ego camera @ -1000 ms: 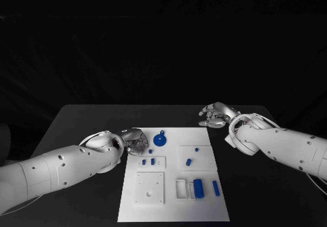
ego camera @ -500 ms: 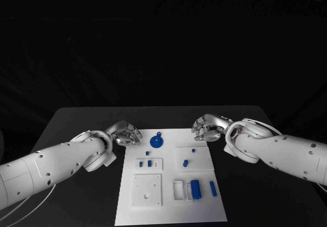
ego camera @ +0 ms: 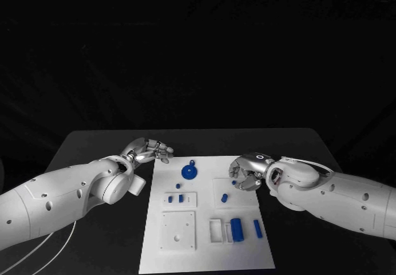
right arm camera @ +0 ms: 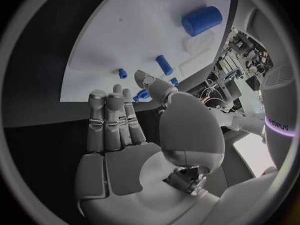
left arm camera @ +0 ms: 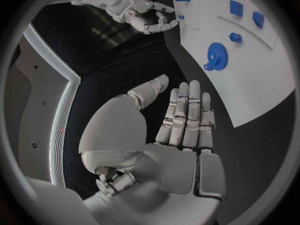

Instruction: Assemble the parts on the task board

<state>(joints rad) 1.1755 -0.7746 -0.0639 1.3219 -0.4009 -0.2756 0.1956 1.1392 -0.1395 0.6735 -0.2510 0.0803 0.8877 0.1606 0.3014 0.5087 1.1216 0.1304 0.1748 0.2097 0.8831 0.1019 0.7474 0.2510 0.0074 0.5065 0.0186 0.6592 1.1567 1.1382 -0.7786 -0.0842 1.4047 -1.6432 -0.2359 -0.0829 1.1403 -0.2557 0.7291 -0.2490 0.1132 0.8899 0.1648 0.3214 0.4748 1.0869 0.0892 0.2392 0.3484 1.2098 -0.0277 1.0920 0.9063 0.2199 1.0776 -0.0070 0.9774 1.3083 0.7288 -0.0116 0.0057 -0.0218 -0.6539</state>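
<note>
The black table point(ego camera: 99, 143) carries everything before me, and on its middle lies the white rectangular task board point(ego camera: 206, 229), running from near me toward the far edge.

My left arm comes in over the table's left side. My left robot hand point(ego camera: 147, 150) hovers just off the board's far left corner, above the bare table; its fingers point(left arm camera: 187, 112) lie straight and side by side with the thumb set off to one side, and it holds nothing. My right robot hand point(ego camera: 245, 172) sits over the board's right edge, just above the square raised plate point(ego camera: 233, 192) there. Its fingers point(right arm camera: 109, 120) are also extended and close together, thumb apart, with nothing in them.

On the board, one large blue piece is the flat round blue gear with a small tab point(ego camera: 190, 171), lying near the far end between my two hands, touched by neither. Larger still is the thick blue cylinder point(ego camera: 237, 228) lying near the board's near right, beside a white open frame point(ego camera: 218, 227). A slim blue bar point(ego camera: 258, 228) lies just right of that cylinder. A short blue peg point(ego camera: 224, 197) rests on the square raised plate, and two small blue pegs point(ego camera: 175, 199) stand in a smaller white plate on the board's left. A tiny blue stud point(ego camera: 178, 185) sits just beyond them.
</note>
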